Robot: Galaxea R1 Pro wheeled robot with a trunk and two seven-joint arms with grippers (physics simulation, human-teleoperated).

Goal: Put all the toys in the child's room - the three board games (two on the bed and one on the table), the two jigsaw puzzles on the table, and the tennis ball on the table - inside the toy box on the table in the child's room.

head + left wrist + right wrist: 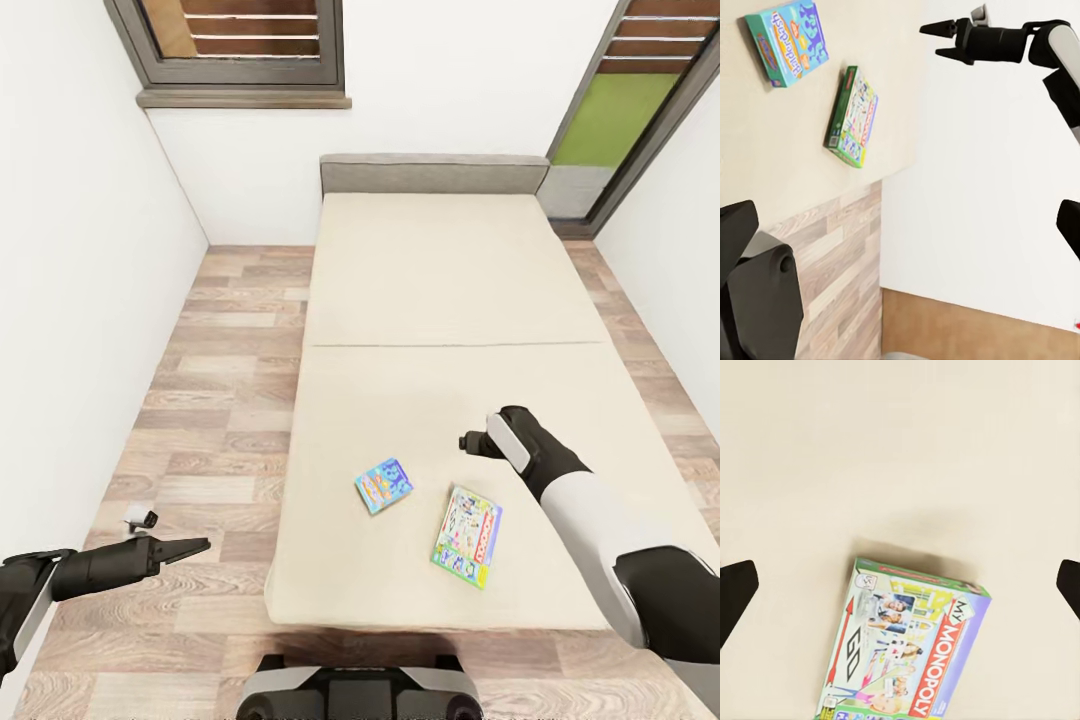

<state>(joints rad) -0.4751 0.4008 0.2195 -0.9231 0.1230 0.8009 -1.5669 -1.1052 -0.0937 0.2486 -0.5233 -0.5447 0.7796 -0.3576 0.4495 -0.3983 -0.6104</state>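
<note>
Bed (440, 290) bears green-edged game (467, 535) near right tool (478, 443).

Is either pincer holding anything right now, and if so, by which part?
Nothing is held. The right pincer hovers open above the bed, apart from the green-edged board game. The left pincer hangs empty over the floor.

Two board games are lying flat on the cream bed (450, 300), near its foot end. The light blue game box (384, 485) is sitting slightly apart from the green-edged Monopoly box (468, 535), which is resting face up, its multicolour print showing, angled askew to the mattress edge.
</note>
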